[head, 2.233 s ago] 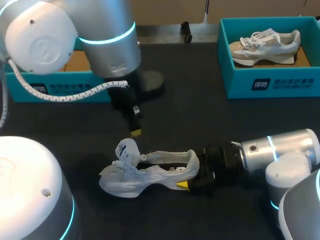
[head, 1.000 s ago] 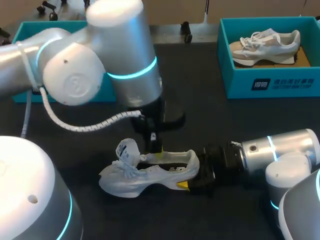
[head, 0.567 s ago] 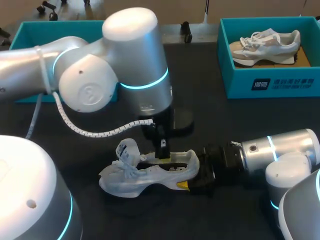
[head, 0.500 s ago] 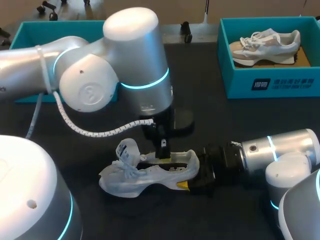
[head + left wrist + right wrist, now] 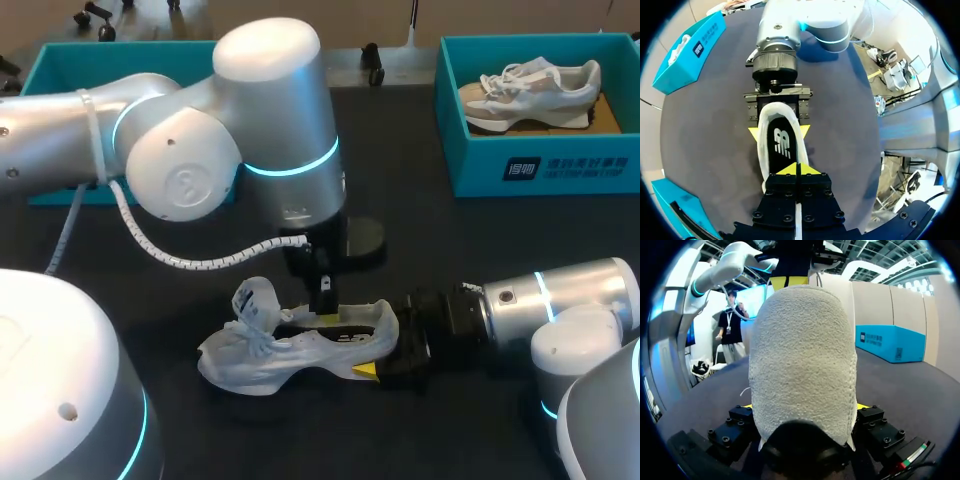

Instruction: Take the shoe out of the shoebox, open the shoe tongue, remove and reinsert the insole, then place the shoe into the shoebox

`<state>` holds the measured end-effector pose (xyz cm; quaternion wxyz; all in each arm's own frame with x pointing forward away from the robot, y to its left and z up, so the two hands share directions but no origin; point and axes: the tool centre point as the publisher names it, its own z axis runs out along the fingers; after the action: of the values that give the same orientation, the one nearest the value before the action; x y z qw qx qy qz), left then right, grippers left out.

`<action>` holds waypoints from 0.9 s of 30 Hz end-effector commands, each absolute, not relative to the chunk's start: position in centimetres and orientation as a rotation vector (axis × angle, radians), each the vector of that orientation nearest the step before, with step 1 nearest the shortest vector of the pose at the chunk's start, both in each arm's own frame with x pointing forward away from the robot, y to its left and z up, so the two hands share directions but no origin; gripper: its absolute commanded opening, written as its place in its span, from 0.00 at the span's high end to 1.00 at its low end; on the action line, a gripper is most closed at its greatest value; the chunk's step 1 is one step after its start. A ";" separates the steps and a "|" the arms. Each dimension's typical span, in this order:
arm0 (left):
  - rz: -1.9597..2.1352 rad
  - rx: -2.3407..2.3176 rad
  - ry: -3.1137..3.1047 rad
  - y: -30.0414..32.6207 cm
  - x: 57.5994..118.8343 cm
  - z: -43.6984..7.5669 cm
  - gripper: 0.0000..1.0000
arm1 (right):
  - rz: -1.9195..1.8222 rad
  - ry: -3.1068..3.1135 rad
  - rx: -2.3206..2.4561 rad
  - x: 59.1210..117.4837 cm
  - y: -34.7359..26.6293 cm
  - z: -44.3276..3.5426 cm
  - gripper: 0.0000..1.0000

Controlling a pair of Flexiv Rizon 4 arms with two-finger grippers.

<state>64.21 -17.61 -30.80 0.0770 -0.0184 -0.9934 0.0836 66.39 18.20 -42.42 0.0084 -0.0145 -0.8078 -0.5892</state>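
A white shoe (image 5: 262, 352) lies on its sole on the dark table, toe to the left, tongue and laces pulled up. My right gripper (image 5: 378, 347) comes in low from the right and is shut on the shoe's heel (image 5: 802, 355), one yellow tip against each side. In the left wrist view those tips flank the heel just beyond the dark insole (image 5: 782, 145) that lies inside the shoe. My left gripper (image 5: 325, 314) points straight down into the shoe's opening. It is shut, its yellow fingertips (image 5: 790, 169) pressed together just over the insole, with nothing seen between them.
A teal shoebox (image 5: 540, 165) at the back right holds another pale shoe (image 5: 530, 92). A second teal box (image 5: 60, 60) stands at the back left, partly hidden by my left arm. A small black object (image 5: 372, 62) sits at the table's far edge.
My left arm swung in from the back left and lowered its shut gripper to the shoe's opening; in the last half second it barely shifted. The right gripper and shoe stayed put.
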 end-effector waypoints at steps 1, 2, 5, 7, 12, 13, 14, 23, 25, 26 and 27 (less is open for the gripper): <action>0.251 -0.051 -2.981 -18.0 64.7 -31.9 1.00 | -1.834 -2.530 -0.045 66.4 18.4 -42.4 1.00; 0.266 -0.060 -2.982 -18.0 64.8 -32.1 1.00 | -1.834 -2.530 -0.045 66.4 18.4 -42.4 1.00; 0.250 -0.059 -2.983 -18.1 65.0 -33.0 1.00 | -1.834 -2.530 -0.045 66.4 18.4 -42.4 1.00; 0.239 -0.057 -2.979 -18.0 64.9 -33.6 1.00 | -1.834 -2.530 -0.045 66.4 18.4 -42.4 1.00; 0.208 -0.084 -2.954 -17.5 64.3 -34.8 1.00 | -1.834 -2.530 -0.045 66.4 18.4 -42.4 1.00; 0.202 -0.085 -2.955 -17.5 64.2 -35.1 1.00 | -1.834 -2.530 -0.045 66.4 18.4 -42.4 1.00; 0.190 -0.081 -2.960 -17.5 64.1 -35.4 1.00 | -1.834 -2.530 -0.045 66.4 18.4 -42.4 1.00; 0.155 -0.029 -2.914 -16.5 64.1 -36.8 1.00 | -1.834 -2.530 -0.045 66.4 18.4 -42.4 1.00; 0.144 -0.025 -2.908 -16.2 64.0 -36.9 1.00 | -1.834 -2.530 -0.045 66.4 18.4 -42.4 1.00; 0.136 -0.026 -2.904 -16.0 63.9 -37.0 1.00 | -1.834 -2.530 -0.045 66.4 18.4 -42.4 1.00; 0.127 -0.025 -2.902 -15.8 63.9 -37.1 1.00 | -1.834 -2.530 -0.045 66.4 18.4 -42.4 1.00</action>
<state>63.80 -16.00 -36.93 0.1160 -0.0079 -0.9922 0.0441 66.39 18.21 -42.42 0.0084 -0.0145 -0.8078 -0.5892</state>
